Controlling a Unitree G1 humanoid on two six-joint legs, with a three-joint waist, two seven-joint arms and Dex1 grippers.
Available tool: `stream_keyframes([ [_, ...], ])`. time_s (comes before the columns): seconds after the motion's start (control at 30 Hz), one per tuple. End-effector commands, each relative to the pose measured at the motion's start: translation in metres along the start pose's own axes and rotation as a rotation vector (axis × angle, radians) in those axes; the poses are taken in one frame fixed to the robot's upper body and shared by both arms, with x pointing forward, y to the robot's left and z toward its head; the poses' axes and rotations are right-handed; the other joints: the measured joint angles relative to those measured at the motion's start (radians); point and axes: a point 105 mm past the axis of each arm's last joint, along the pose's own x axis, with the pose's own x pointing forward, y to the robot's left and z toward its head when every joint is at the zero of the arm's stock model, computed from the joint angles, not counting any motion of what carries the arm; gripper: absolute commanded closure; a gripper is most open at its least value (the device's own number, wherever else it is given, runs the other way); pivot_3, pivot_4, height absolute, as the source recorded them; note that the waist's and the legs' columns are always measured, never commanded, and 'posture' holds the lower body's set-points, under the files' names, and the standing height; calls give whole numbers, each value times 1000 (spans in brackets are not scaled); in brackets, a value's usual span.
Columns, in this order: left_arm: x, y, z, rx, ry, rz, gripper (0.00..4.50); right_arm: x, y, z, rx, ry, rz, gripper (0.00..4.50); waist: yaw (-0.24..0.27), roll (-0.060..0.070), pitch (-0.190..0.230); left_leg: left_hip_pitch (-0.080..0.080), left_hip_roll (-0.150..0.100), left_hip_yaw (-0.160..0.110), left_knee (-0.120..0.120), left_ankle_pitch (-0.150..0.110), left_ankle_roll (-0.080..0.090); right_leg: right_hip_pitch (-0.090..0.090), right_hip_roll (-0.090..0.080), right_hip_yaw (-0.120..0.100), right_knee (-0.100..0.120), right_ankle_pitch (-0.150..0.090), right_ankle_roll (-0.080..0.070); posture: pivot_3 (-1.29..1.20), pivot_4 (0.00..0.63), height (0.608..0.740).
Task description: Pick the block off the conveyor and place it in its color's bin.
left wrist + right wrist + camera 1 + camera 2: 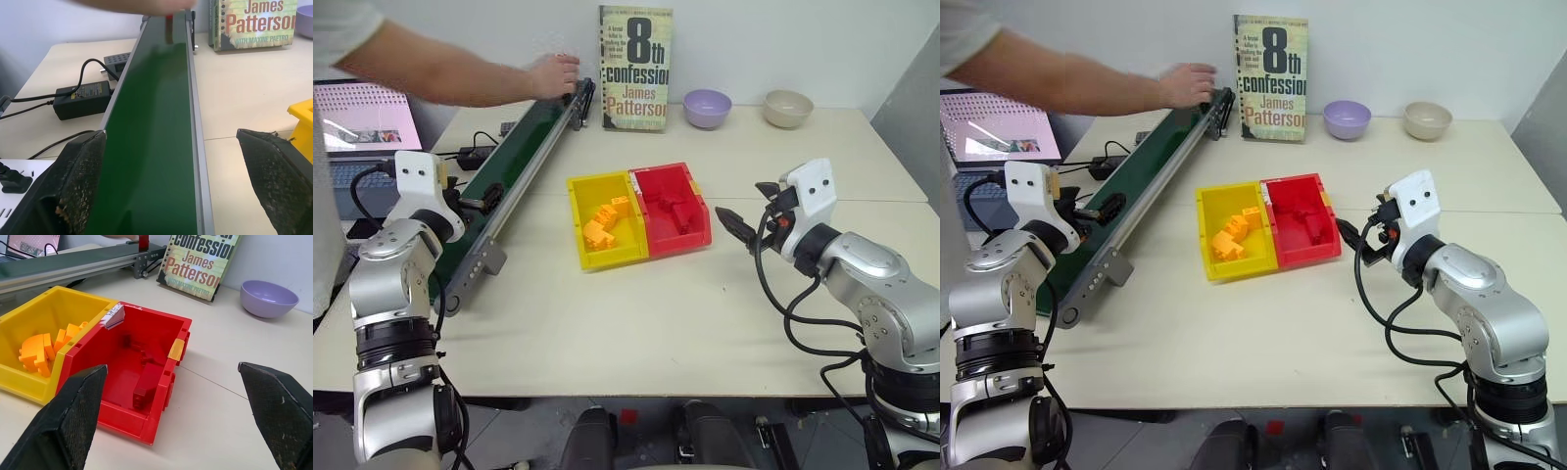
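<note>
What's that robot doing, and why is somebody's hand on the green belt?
A person's hand is at the far end of the conveyor, where a small red block sits. The robot is waiting: its left gripper is open over the near part of the belt, holding nothing. Its right gripper is open too, beside the red bin, which already has red bricks inside. The joined yellow bin holds orange ones.

Bright, even light; soft shadows; the person's hand [132, 5] blurred.
</note>
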Motion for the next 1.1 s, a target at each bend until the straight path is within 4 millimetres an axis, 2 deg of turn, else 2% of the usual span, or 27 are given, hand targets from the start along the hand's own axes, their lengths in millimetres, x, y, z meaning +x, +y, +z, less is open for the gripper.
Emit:
stream_keyframes([
  [0.03, -5, 2, 18, 32, -48, 2, 62, -3, -4, 13, -25, -51, -12, 0, 0, 0, 0, 0, 0, 0, 0, 0, 0, 0, 0, 0, 0, 0, 0, 0, 150, 740],
  [0.23, -9, 10, 23, 25, -74, 28, 62, -1, -2, 17, -36, -59, 13, 0, 0, 0, 0, 0, 0, 0, 0, 0, 0, 0, 0, 0, 0, 0, 0, 0, 150, 740],
  [0.37, -11, 14, 26, 5, -105, 39, 62, 5, 4, 28, -55, -96, 94, 0, 0, 0, 0, 0, 0, 0, 0, 0, 0, 0, 0, 0, 0, 0, 0, 0, 150, 740],
  [0.5, -12, 11, 22, 14, -102, 10, 62, 12, 33, 51, -32, -183, 334, 0, -1, 0, 0, 0, 0, 1, 0, 0, 0, 0, 0, 0, 0, 0, 0, 0, 150, 740],
  [0.6, -13, 12, 20, 7, -102, 7, 62, 14, 48, 59, -26, -208, 453, 0, -3, 0, 0, 1, 1, 1, -1, 0, 0, 0, 0, -1, 0, 0, 0, 0, 150, 740],
  [0.87, -16, 10, 18, 5, -109, -12, 62, 16, 71, 68, 12, -250, 602, 0, 1, 0, 0, 0, 0, -1, -1, 0, 0, 0, -1, 0, 0, 0, 0, 0, 150, 740],
  [1.1, -16, 11, 16, 1, -108, -9, 62, 14, 78, 72, 21, -264, 634, 0, 0, 0, 0, 0, 1, -1, -1, 0, 0, 0, -2, 0, 0, 0, 0, 0, 150, 740],
])
